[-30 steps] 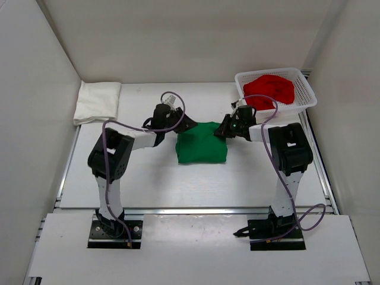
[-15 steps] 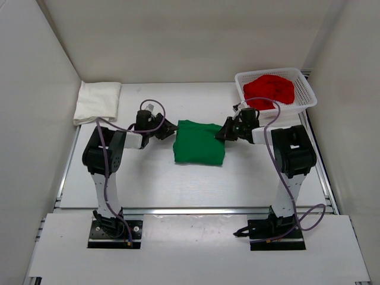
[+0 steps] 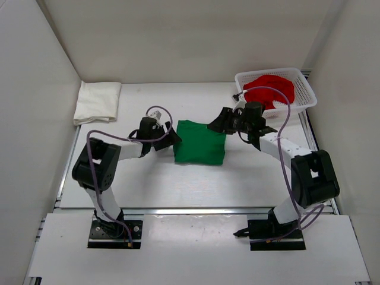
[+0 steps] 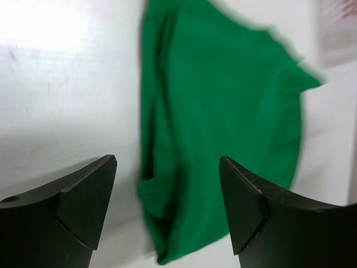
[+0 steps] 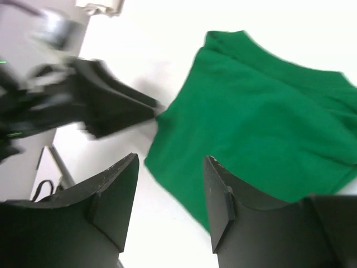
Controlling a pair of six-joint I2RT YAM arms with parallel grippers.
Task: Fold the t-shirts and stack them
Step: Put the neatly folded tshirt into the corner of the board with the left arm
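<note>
**A:** Left arm (image 3: 127,148), pose?

**B:** Low. Elbow folded back near its base, forearm running across the table (image 3: 148,178) toward the middle. Left end effector (image 3: 168,136) points right, at the left edge of the green t-shirt (image 3: 200,142).

**A:** Fingers?

**B:** Spread wide, nothing pinched. In the wrist view the green cloth lies ahead of the two fingertips, and its near hem shows in the gap between them. Just beside the edge; contact not clear.

**A:** Right arm (image 3: 285,148)?

**B:** Elbow out to the right, forearm angled up and left. Right end effector (image 3: 217,123) sits at the shirt's far right corner and points left. Its fingers are spread too, gripping nothing. Its wrist camera looks down across the shirt and shows the left end effector, dark and blurred, at the opposite edge.

**A:** The shirt itself?

**B:** Folded into a rough rectangle, flat on the table mid-way between the two arms. One end effector on either side of it.

**A:** The others?

**B:** White t-shirt (image 3: 97,102) folded in the far left corner of the table, well apart from both arms. Red t-shirt (image 3: 270,89) bunched in the white mesh basket (image 3: 309,101) at the far right, just behind the right wrist.
</note>
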